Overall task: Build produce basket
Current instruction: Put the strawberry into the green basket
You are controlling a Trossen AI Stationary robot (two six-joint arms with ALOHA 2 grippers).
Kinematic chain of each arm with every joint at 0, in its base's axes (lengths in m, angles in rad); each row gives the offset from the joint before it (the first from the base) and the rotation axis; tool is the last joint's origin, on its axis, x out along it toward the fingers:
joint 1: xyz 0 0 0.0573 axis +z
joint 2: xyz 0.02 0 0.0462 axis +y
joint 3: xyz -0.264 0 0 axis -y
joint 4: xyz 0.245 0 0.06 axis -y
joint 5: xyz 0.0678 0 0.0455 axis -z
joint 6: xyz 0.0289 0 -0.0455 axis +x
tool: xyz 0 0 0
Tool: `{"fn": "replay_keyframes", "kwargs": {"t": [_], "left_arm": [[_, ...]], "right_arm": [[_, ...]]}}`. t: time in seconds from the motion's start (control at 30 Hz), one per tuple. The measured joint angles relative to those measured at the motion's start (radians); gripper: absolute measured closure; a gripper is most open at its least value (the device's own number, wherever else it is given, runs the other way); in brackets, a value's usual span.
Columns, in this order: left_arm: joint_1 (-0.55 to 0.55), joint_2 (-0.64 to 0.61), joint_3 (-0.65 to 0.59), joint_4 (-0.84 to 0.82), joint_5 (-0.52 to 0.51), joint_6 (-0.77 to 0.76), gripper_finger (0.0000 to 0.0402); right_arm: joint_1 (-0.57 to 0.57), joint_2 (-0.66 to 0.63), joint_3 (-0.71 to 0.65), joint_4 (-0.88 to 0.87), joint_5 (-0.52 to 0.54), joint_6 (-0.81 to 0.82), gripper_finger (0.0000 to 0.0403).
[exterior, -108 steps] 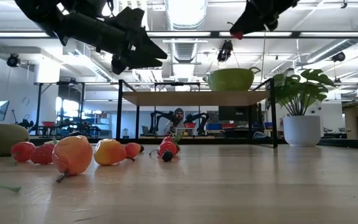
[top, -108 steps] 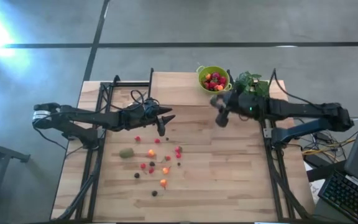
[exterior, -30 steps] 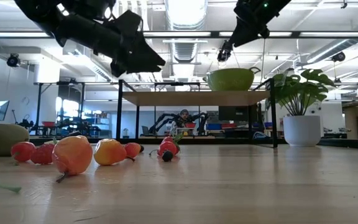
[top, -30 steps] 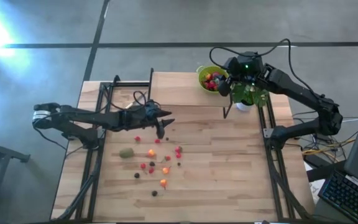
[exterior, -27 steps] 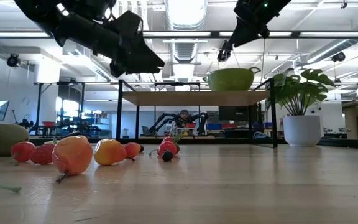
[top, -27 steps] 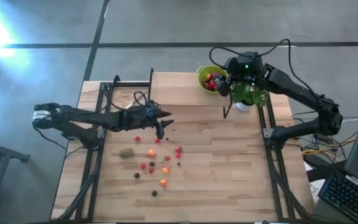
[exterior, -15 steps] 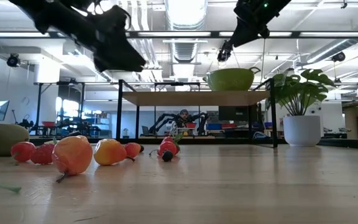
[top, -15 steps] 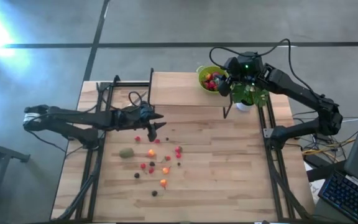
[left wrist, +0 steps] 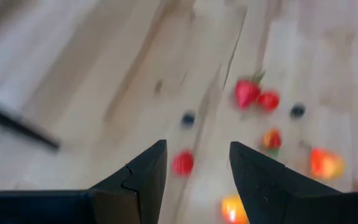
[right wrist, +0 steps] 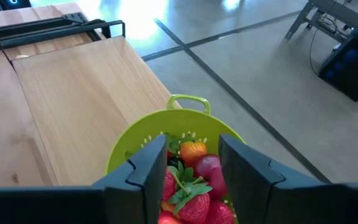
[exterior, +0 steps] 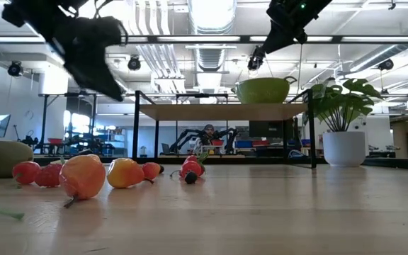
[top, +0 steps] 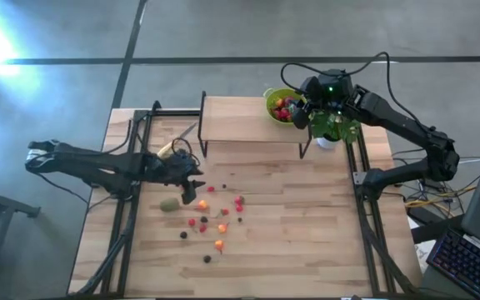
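Produce basket (top: 285, 106) on the raised shelf (top: 240, 121), partly filled with strawberries and an orange fruit. I hold the right gripper (right wrist: 191, 163) directly above the basket, fingers apart, nothing between them. The left gripper (left wrist: 194, 163), likewise parted and empty, hangs over the loose produce (top: 211, 218) on the table (top: 307, 242), well away from the basket; a kiwi-like fruit (top: 169, 204) lies beside it. I judge roughly half remains to transfer.

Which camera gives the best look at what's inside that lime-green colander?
The right wrist view: it looks at a slant into the colander at the strawberries. The high view shows it small; the low view shows only its outside on the shelf; the left wrist view misses it.
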Motion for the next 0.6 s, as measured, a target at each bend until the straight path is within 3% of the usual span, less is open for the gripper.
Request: {"fn": "replay_keyframes", "kwargs": {"t": [0.27,0.6], "left_arm": [[-0.008,0.003,0.072,-0.322,-0.027,-0.209,0.022],[-0.008,0.015,0.082,-0.516,-0.045,-0.354,0.022]], "right_arm": [[0.0,0.0,0.0,0.0,0.0,0.0,0.029],[0.0,0.0,0.0,0.002,0.0,0.0,0.0327]]}}
